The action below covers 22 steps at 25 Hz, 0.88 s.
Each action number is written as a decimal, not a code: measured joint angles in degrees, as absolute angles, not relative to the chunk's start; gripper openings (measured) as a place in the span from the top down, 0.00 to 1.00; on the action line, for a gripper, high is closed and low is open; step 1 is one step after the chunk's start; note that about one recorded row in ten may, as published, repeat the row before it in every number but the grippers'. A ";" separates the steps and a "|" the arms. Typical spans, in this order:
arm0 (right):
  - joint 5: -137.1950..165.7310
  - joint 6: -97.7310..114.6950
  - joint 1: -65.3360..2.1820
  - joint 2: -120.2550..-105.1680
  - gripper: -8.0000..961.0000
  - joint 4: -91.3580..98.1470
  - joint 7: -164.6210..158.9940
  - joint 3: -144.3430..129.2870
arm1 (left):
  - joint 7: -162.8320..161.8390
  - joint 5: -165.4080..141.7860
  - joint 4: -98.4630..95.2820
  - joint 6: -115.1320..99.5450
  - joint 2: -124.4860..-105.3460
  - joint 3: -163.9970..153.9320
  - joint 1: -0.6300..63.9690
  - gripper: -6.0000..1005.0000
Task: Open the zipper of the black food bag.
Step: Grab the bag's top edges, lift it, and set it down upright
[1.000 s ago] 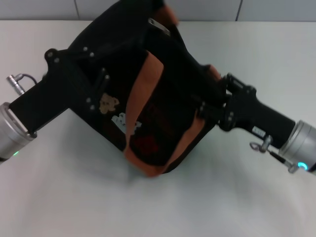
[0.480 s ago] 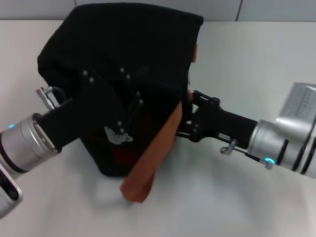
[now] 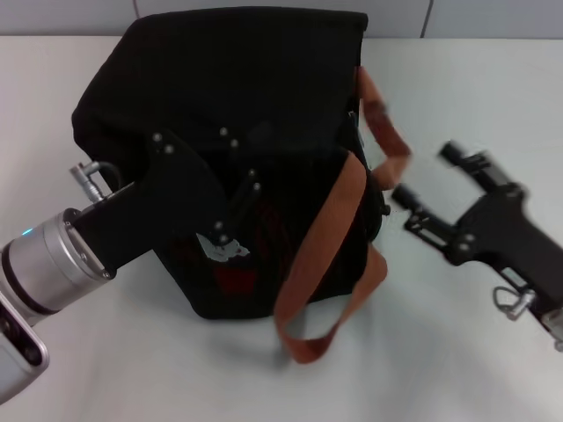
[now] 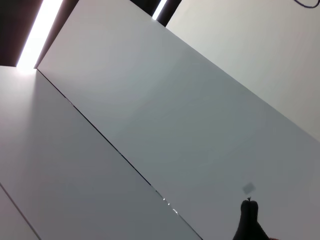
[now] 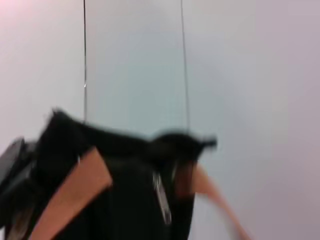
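The black food bag (image 3: 246,79) stands on the white table, its orange-brown handles (image 3: 325,229) hanging loose down its right side. My left gripper (image 3: 233,211) is pressed against the bag's front face, black on black, near a pale patch and red print. My right gripper (image 3: 431,186) is open and holds nothing, a short way to the right of the bag. The right wrist view shows the bag (image 5: 125,200) from the side, with a small elongated silver pull tab of the zipper (image 5: 161,199) between the handles. The zipper track does not show in the head view.
The white table (image 3: 457,352) stretches bare to the right and in front of the bag. A tiled wall (image 3: 493,18) rises just behind the bag. The left wrist view shows pale wall panels (image 4: 150,100).
The bag went from tilted to standing upright. My right gripper has left the bag's right side, moved away to the right and now stands open. The handles have dropped loose.
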State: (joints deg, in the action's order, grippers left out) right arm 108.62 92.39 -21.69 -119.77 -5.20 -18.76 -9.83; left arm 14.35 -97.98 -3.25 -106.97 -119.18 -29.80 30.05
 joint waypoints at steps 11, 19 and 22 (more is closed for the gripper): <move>108.75 94.61 -22.16 -119.86 0.13 -18.48 19.75 -3.96 | 14.81 -98.08 -2.33 -105.66 -119.18 -29.88 30.91 0.90; 108.64 89.65 -24.57 -119.89 0.13 -20.85 23.93 -1.63 | 15.75 -98.05 -1.53 -105.50 -119.18 -29.87 31.10 0.90; 108.63 89.91 -24.36 -119.88 0.13 -21.29 25.23 -0.34 | 15.85 -98.05 -1.49 -105.49 -119.18 -29.88 31.09 0.90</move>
State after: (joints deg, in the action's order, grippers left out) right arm 108.63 89.91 -24.36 -119.88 -21.29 25.23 -0.34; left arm 15.85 -98.05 -1.49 -105.49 -119.18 -29.88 31.09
